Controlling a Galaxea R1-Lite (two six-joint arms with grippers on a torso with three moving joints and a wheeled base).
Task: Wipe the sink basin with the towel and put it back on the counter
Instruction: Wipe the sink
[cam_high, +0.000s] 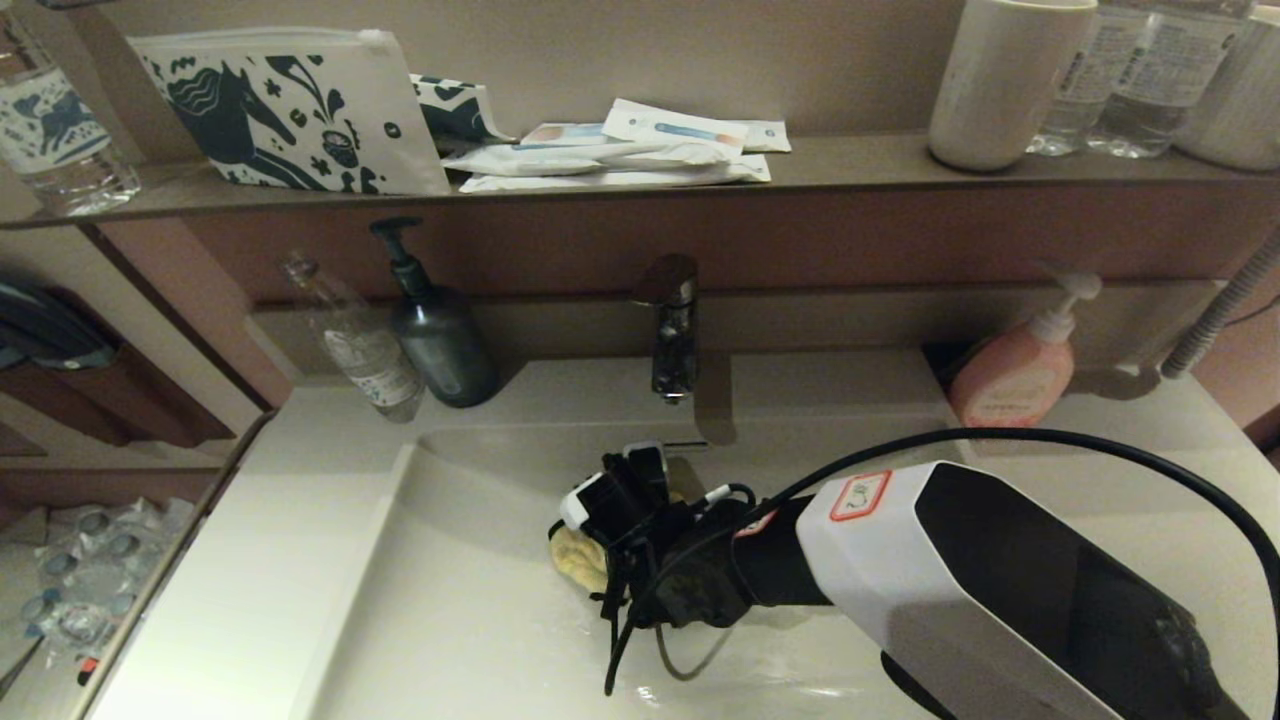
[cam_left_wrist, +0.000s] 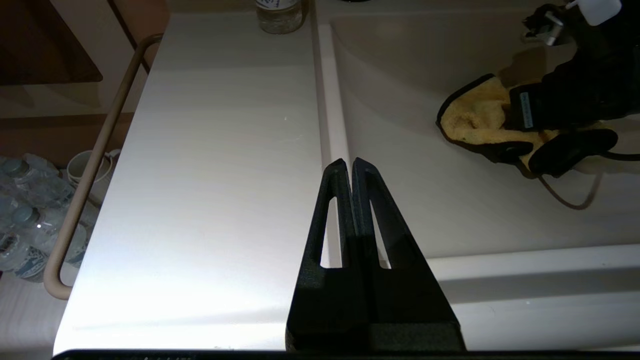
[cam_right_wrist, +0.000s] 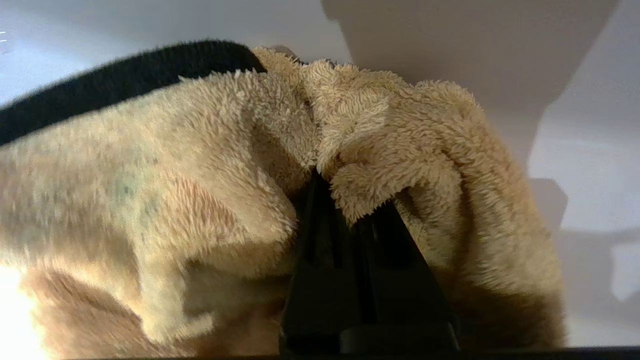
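Note:
The mustard-yellow towel (cam_high: 578, 558) lies bunched on the floor of the off-white sink basin (cam_high: 450, 610), below the faucet. My right gripper (cam_high: 605, 560) reaches down into the basin and is shut on the towel (cam_right_wrist: 175, 200); fluffy folds drape over its fingers (cam_right_wrist: 320, 230), and the black edging shows at one side. In the left wrist view the towel (cam_left_wrist: 472, 117) sits against the basin floor under the right arm's black hand. My left gripper (cam_left_wrist: 350, 162) hangs shut and empty over the basin's left rim, beside the flat counter (cam_left_wrist: 215, 175). The drain plug is hidden.
A chrome faucet (cam_high: 672, 330) stands behind the basin. A dark pump bottle (cam_high: 435, 330) and a clear bottle (cam_high: 365, 350) stand at the back left, a pink soap dispenser (cam_high: 1015, 365) at the back right. A rail (cam_left_wrist: 85, 175) runs along the counter's left edge.

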